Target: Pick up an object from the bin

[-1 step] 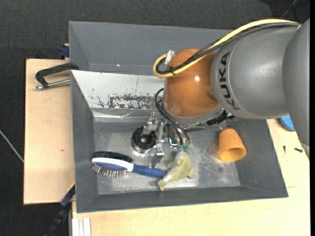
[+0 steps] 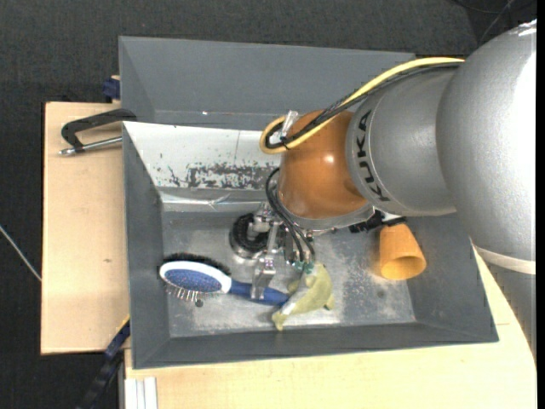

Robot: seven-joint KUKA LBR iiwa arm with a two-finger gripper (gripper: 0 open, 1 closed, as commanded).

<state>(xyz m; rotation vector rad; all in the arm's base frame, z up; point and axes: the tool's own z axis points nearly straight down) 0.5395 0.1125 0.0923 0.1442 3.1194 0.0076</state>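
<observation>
While the gripper (image 2: 269,267) is hanging low inside the bin (image 2: 145,228), it is standing directly over the handle of the blue brush (image 2: 194,278), which is judged the thing being picked; whether the claw is released or clenched cannot be told. A yellow floppy piece (image 2: 308,298) is lying just beside the brush's handle end, a black round thing (image 2: 247,233) just behind the handle, and an orange cup (image 2: 398,254) well apart from the brush. A sound grasp is calling for closing squarely across the handle alone, clear of the yellow piece.
</observation>
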